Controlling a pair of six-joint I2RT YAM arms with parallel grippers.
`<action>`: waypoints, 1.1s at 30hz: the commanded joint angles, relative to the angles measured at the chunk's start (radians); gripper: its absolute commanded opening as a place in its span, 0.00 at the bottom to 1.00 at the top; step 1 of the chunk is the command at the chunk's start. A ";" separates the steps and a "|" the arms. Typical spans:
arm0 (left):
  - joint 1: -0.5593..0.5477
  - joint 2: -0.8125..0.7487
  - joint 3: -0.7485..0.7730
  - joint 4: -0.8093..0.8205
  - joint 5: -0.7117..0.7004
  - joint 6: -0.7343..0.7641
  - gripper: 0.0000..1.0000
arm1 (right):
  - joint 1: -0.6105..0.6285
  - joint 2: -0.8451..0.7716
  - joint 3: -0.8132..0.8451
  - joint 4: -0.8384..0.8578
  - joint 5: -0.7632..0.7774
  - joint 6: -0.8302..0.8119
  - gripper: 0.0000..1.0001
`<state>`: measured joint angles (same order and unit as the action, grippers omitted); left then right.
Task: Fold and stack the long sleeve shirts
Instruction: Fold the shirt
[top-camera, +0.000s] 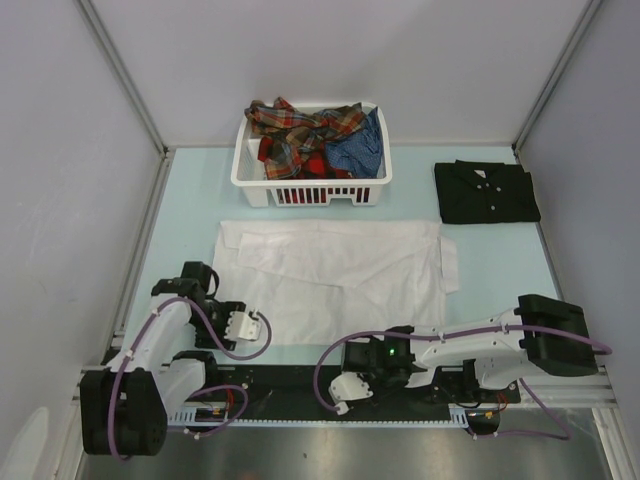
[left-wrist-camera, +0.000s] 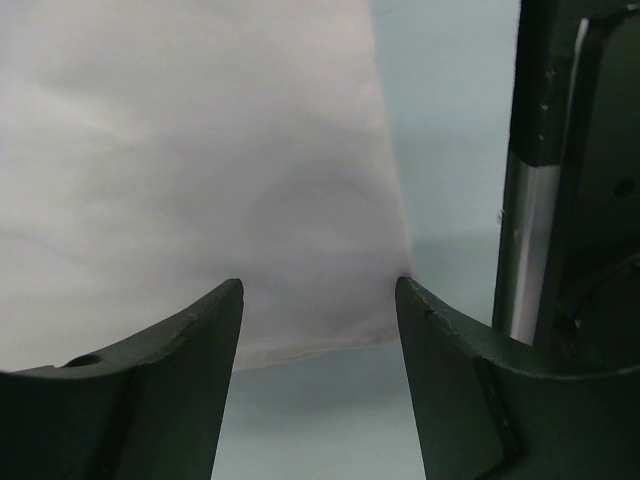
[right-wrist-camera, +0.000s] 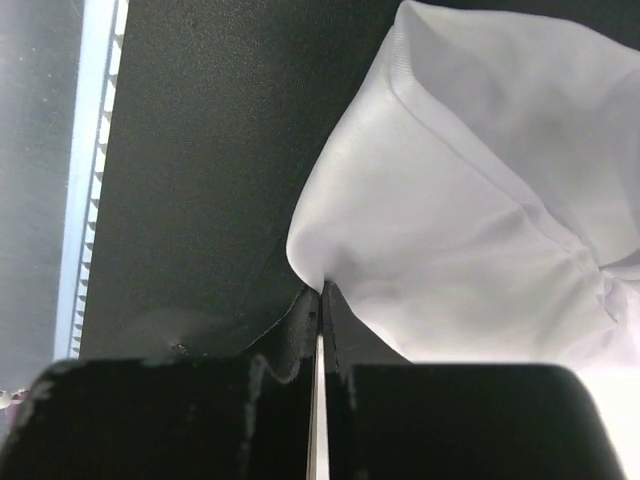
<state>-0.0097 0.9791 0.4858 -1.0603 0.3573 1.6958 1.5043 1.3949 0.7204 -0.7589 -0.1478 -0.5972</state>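
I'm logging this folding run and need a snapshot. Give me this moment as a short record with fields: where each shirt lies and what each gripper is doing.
white shirt: spread out mid-table, partly folded
black shirt: folded, far right
plaid shirts and blue shirt: heaped in the white basket at the far edge
left gripper: open, over the white shirt's near-left corner
right gripper: shut on bunched white cloth, apparently the white shirt, above the black rail
stack: not begun
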 joint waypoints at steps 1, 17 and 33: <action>0.007 0.036 0.054 -0.121 -0.061 0.142 0.68 | -0.021 0.016 -0.052 0.044 -0.024 0.008 0.00; 0.001 0.041 -0.004 -0.007 -0.046 0.088 0.37 | -0.114 -0.080 -0.047 0.035 -0.042 0.004 0.00; 0.007 0.003 0.070 -0.102 0.022 0.047 0.61 | -0.364 -0.387 0.070 -0.097 -0.088 -0.050 0.00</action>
<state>-0.0097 1.0004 0.5182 -1.1065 0.3038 1.7470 1.1824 1.0149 0.7231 -0.8143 -0.2272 -0.6277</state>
